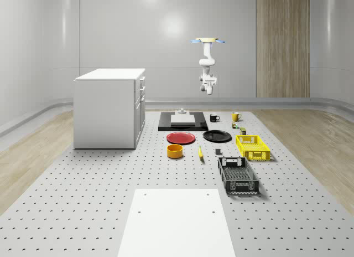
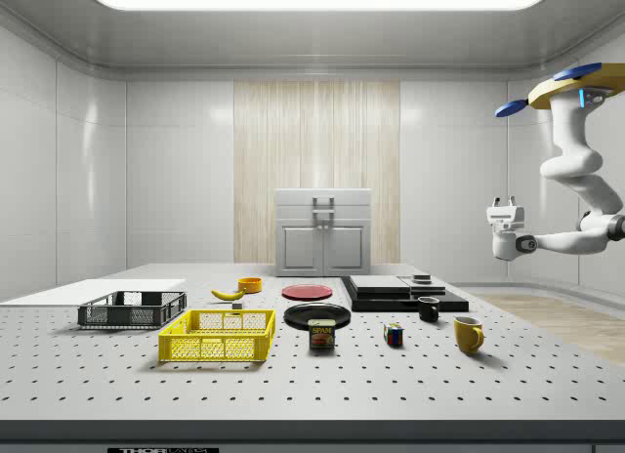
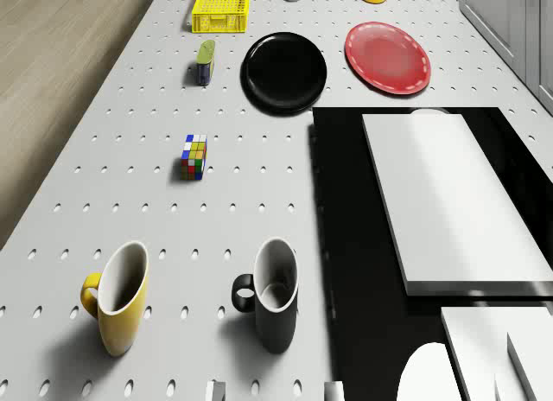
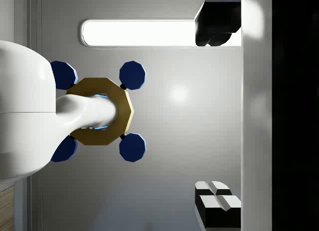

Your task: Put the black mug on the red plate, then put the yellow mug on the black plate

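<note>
The black mug (image 3: 276, 295) stands upright on the perforated table beside a black slab, and the yellow mug (image 3: 121, 297) stands a short way from it. Both are empty. Closer to the table's middle lie the red plate (image 1: 181, 138) and the black plate (image 1: 217, 136), side by side and bare. The drone (image 1: 207, 41) hovers high over the table's far end, roughly above the mugs (image 1: 214, 118). Its arm curls down and the gripper (image 2: 505, 201) hangs well above the mugs, turned upward toward the drone (image 4: 99, 111). The gripper (image 4: 218, 116) is open and holds nothing.
A black slab (image 1: 182, 121) with white blocks lies next to the black mug. A Rubik's cube (image 3: 194, 156) and a can (image 3: 205, 62) sit between the mugs and the yellow crate (image 1: 253, 147). A black crate (image 1: 238, 175), yellow bowl (image 1: 175, 151), banana (image 1: 201, 153) and white cabinet (image 1: 110, 107) stand nearby.
</note>
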`<state>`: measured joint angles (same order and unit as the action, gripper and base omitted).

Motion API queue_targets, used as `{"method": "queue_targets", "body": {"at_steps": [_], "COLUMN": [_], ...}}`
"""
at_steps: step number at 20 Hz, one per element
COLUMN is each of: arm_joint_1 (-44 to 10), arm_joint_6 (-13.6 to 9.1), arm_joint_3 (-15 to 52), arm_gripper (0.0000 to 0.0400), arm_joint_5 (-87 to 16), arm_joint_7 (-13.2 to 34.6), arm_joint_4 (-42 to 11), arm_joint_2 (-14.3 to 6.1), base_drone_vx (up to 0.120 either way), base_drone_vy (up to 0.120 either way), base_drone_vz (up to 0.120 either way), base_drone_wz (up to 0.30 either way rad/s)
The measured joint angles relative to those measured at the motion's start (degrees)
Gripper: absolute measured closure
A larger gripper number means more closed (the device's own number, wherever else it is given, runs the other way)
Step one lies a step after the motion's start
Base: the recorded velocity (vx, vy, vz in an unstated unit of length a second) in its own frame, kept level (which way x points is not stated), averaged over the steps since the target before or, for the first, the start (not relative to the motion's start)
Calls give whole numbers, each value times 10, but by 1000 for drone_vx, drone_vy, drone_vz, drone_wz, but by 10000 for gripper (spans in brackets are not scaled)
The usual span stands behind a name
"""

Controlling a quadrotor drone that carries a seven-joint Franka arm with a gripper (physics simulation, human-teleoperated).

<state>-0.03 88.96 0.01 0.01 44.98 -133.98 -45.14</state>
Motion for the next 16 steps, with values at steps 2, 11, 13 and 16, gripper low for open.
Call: {"method": "queue_targets", "body": {"at_steps": [2,11,13,16], "arm_joint_1": [-1,-2,-3,-3], "arm_joint_6": [-21,-88,-96,-104], "arm_joint_3": [0,1,2,2], "arm_gripper": [0,0,0,0], "arm_joint_5": [0,1,1,1], "arm_joint_7": [0,-1,-1,-1], "arm_joint_4": [24,127,142,156], "arm_joint_2": [2,34,40,45], "base_drone_vx": [0,0,0,0], "base_drone_vy": [0,0,0,0], "base_drone_vz": [0,0,0,0], "base_drone_wz": [0,0,0,0]}}
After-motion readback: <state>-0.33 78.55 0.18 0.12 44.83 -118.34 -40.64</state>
